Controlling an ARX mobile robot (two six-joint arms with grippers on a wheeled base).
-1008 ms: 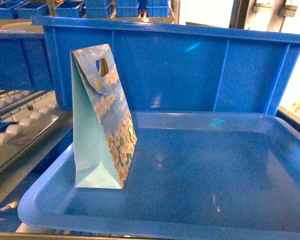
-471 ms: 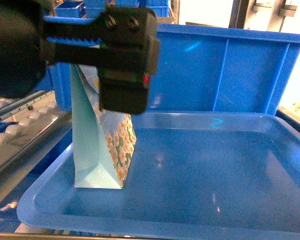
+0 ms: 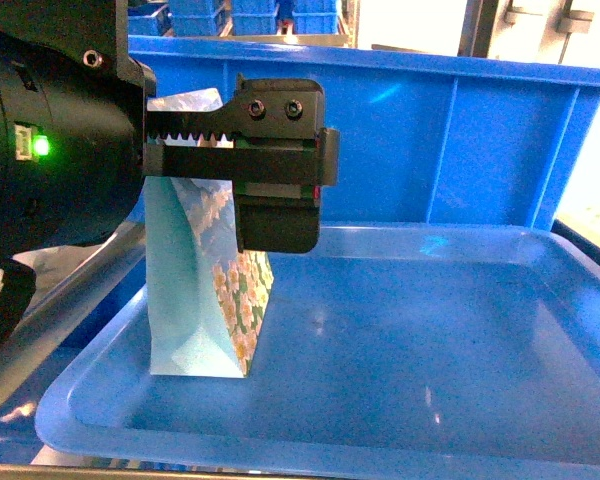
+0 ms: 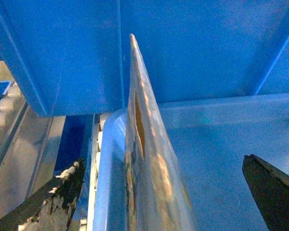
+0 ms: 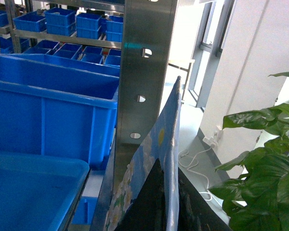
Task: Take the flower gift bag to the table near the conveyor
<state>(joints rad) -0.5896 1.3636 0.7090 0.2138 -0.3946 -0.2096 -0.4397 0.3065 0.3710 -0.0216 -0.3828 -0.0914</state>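
Reaching for the bag (image 3: 205,290) was the step in hand: your left gripper (image 3: 270,170) sat at the upper left of the head frame, level with the bag's top, its toothed fingers pointing toward the frame's right. The bag stood upright at the left end of the blue tray (image 3: 400,400), in front of a blue bin (image 3: 460,130). From the left wrist view the bag's folded top edge (image 4: 135,96) rose in the centre of the frame, with one dark finger (image 4: 274,192) at the lower right and the other at the lower left, well apart, so the jaws were spread and straddled the top without touching it. I judge that your next move called for closing on the top fold, then lifting clear of the tray's rim. Your right gripper was visible at the bottom centre of the right wrist view, in front of a steel upright (image 5: 142,96), its dark fingers closed on another flowered bag.
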